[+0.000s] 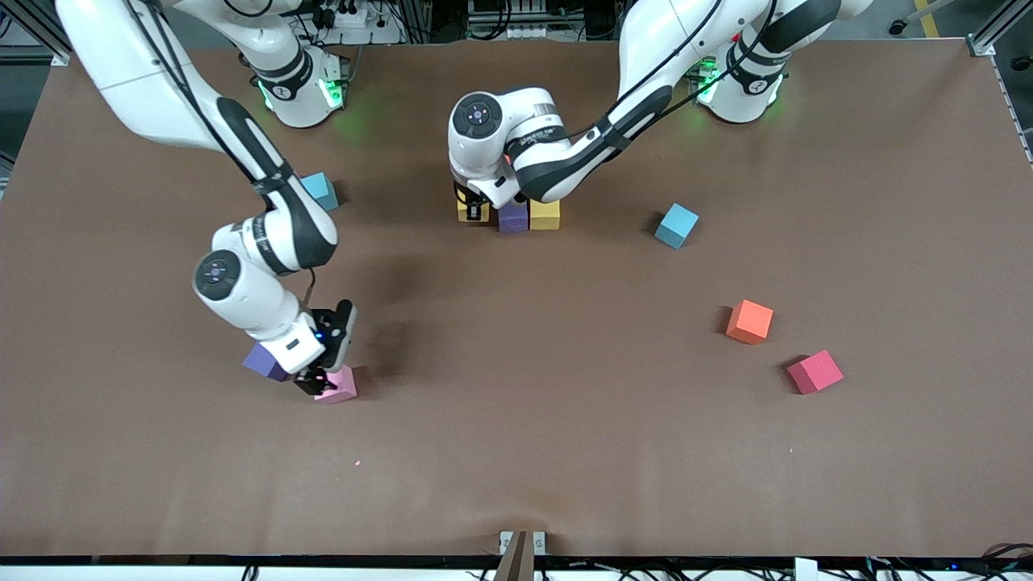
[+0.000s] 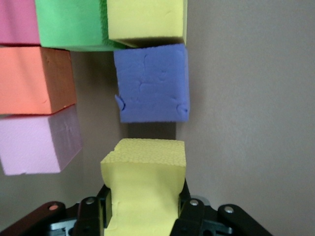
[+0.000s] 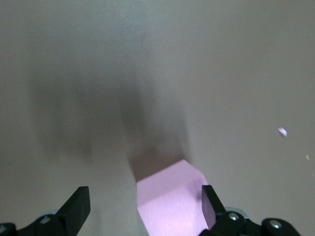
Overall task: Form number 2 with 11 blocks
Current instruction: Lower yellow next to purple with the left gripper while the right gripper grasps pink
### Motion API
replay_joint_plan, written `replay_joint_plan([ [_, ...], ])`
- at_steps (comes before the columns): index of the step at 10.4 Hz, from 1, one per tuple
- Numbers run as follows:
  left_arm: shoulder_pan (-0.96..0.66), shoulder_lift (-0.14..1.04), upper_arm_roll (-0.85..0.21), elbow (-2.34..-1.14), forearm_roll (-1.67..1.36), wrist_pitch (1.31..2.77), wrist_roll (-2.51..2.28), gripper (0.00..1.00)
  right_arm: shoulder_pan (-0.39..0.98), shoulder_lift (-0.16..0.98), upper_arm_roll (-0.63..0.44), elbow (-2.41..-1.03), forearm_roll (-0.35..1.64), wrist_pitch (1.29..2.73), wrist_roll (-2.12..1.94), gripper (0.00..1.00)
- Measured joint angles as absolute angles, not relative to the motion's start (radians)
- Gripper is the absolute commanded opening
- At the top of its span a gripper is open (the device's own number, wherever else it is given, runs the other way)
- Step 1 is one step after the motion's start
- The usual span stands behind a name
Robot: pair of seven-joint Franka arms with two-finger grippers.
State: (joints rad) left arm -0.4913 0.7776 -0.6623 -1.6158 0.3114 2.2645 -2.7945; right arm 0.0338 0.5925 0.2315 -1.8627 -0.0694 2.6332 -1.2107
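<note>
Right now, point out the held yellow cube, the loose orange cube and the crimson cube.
held yellow cube (image 2: 145,189), left wrist view, its top face.
loose orange cube (image 1: 750,321), front view, top face.
crimson cube (image 1: 815,371), front view, top face.

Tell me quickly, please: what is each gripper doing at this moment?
Left gripper: closed on a yellow block, beside the purple block of the figure.
Right gripper: open, low over a pink block, not gripping it.

table (image 1: 565,452): brown matte cover | cables (image 1: 516,20): along the robots' edge
</note>
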Motion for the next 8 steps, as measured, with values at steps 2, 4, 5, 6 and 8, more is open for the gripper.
replay_joint_plan([
  [2, -0.506, 0.789, -0.644, -1.616, 0.311, 2.268, -2.801, 0.35, 0.040, 0.611, 0.224, -1.831, -0.155, 2.636, -1.213, 1.00],
  [4, -0.510, 0.790, -0.637, -1.616, 0.309, 2.268, -2.816, 0.35, 0.039, 0.612, 0.216, -1.803, -0.213, 2.636, -1.213, 1.00],
  [5, -0.510, 0.790, -0.629, -1.616, 0.308, 2.268, -2.817, 0.35, 0.038, 0.612, 0.213, -1.797, -0.221, 2.635, -1.214, 1.00],
  [6, -0.510, 0.790, -0.623, -1.616, 0.306, 2.268, -2.817, 0.35, 0.038, 0.614, 0.211, -1.797, -0.222, 2.634, -1.216, 1.00],
  [8, -0.511, 0.796, -0.620, -1.616, 0.304, 2.268, -2.817, 0.35, 0.038, 0.628, 0.202, -1.796, -0.222, 2.634, -1.219, 1.00],
])
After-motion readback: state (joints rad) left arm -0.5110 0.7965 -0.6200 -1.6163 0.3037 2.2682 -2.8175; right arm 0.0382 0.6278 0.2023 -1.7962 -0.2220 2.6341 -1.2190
